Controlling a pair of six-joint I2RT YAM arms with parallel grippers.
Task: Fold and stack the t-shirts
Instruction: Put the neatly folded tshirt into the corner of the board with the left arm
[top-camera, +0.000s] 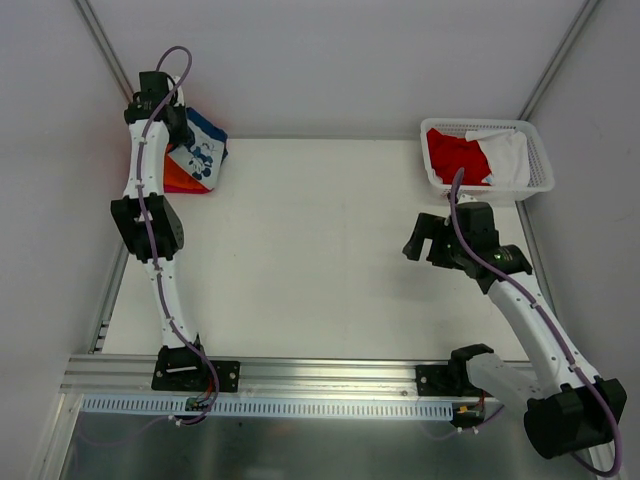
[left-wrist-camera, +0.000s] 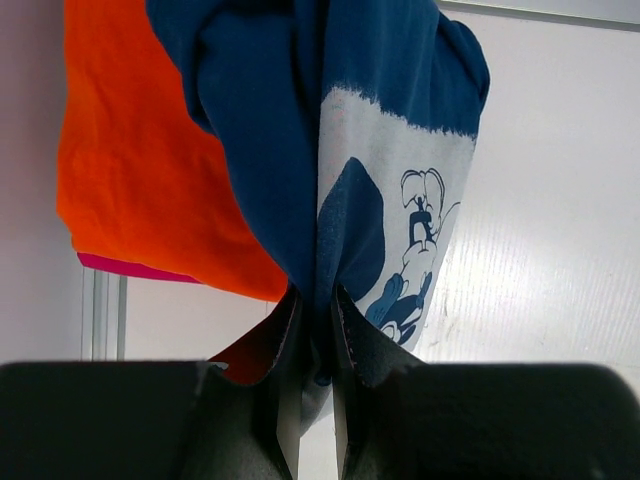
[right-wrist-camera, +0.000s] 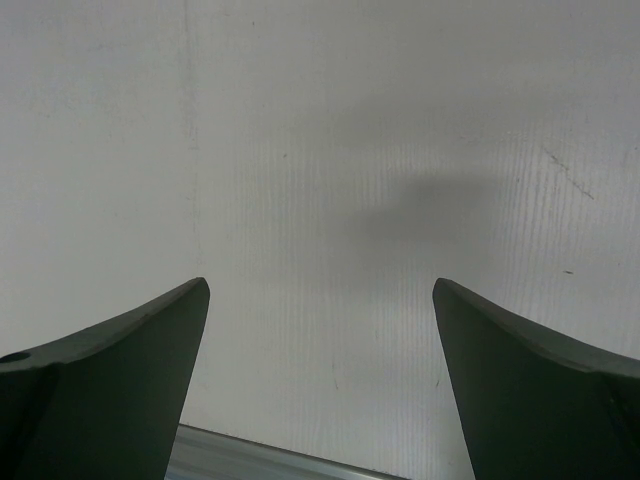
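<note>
The navy blue t-shirt (left-wrist-camera: 260, 120), with a white cartoon print, hangs bunched from my left gripper (left-wrist-camera: 313, 295), whose jaws are shut on a fold of it. In the top view this gripper (top-camera: 176, 126) is at the table's far left corner with the navy shirt (top-camera: 203, 148) beneath it. Under the navy shirt lies an orange shirt (left-wrist-camera: 140, 170), and a magenta-pink shirt (left-wrist-camera: 130, 268) shows below that one. The orange shirt (top-camera: 177, 180) also shows from above. My right gripper (right-wrist-camera: 320, 285) stands open over bare table; from above it (top-camera: 420, 240) is right of centre.
A white lattice basket (top-camera: 478, 123) at the far right corner holds a red shirt (top-camera: 452, 155) and a white shirt (top-camera: 508, 155). The white table (top-camera: 320, 250) lies between the arms, with a metal rail (top-camera: 330, 375) along its near edge.
</note>
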